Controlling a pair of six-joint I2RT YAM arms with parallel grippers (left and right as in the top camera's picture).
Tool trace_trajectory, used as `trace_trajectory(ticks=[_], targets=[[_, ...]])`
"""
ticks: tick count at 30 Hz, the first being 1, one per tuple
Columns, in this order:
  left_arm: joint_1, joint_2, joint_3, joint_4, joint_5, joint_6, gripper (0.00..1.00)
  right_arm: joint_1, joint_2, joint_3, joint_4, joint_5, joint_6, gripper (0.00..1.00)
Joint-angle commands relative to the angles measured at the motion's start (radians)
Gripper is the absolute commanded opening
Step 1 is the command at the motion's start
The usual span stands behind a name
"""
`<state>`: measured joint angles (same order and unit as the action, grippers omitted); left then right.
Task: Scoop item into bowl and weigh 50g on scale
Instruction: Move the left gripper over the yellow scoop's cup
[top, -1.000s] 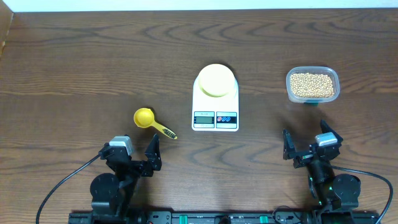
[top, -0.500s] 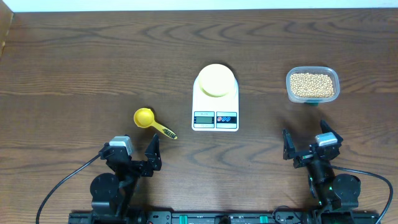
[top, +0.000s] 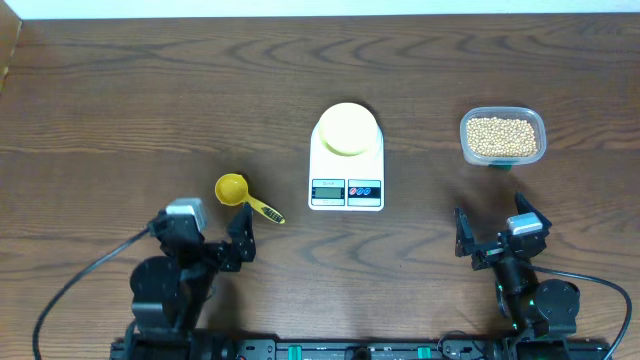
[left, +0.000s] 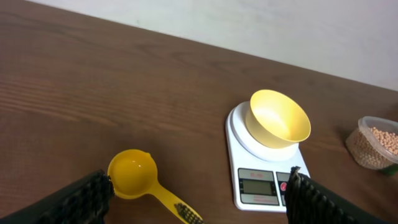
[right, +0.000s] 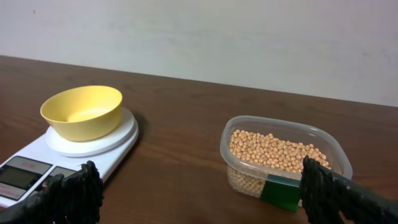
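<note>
The beans (top: 502, 137) fill a clear plastic tub at the right, which also shows in the right wrist view (right: 273, 151). The pale yellow bowl (top: 347, 130) stands empty on the platform of the white scale (top: 346, 192); both show in the left wrist view, bowl (left: 279, 118) and scale (left: 261, 186), and in the right wrist view, bowl (right: 82, 111) and scale (right: 25, 168). A yellow scoop (top: 232, 189) lies empty left of the scale. My left gripper (top: 217, 243) is open just short of the scoop (left: 132, 173). My right gripper (top: 497, 235) is open and empty, short of the tub.
The tub has a green label (right: 281, 191) on its near side. The scoop's handle (top: 264, 211) points toward the near right. Cables run from both arm bases along the table's near edge.
My left arm has risen a little. The right arm and the objects have not moved.
</note>
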<state>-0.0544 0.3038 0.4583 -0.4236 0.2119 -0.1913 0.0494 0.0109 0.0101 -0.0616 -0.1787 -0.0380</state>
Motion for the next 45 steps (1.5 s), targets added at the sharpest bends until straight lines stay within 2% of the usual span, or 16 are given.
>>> trace_trajectory(ticks=[1,5,15,19,25,26,30,38,45], targets=[[-0.003,0.093,0.072,-0.002,0.035,-0.013,0.91,0.01,-0.005,-0.005,0.0,0.008,-0.012,0.99],[-0.003,0.193,0.137,-0.01,0.088,-0.013,0.91,0.01,-0.005,-0.005,0.0,0.008,-0.012,0.99],[-0.003,0.377,0.373,-0.222,0.079,-0.012,0.91,0.01,-0.005,-0.005,0.0,0.008,-0.012,0.99],[-0.003,0.446,0.478,-0.321,-0.006,-0.013,0.91,0.01,-0.005,-0.005,0.0,0.008,-0.012,0.99],[-0.003,0.581,0.779,-0.609,-0.302,-0.013,0.91,0.01,-0.005,-0.005,0.0,0.008,-0.012,0.99],[-0.003,0.598,0.821,-0.634,-0.315,-0.013,0.91,0.01,-0.005,-0.005,0.0,0.008,-0.012,0.99],[-0.003,0.631,0.921,-0.641,-0.241,-0.013,0.91,0.01,-0.005,-0.005,0.0,0.008,-0.012,0.99],[-0.003,0.641,0.92,-0.634,-0.056,-0.013,0.91,0.01,-0.005,-0.005,0.0,0.008,-0.012,0.99],[-0.003,0.663,0.92,-0.607,-0.052,-0.013,0.91,0.01,-0.005,-0.005,0.0,0.008,-0.012,0.99]])
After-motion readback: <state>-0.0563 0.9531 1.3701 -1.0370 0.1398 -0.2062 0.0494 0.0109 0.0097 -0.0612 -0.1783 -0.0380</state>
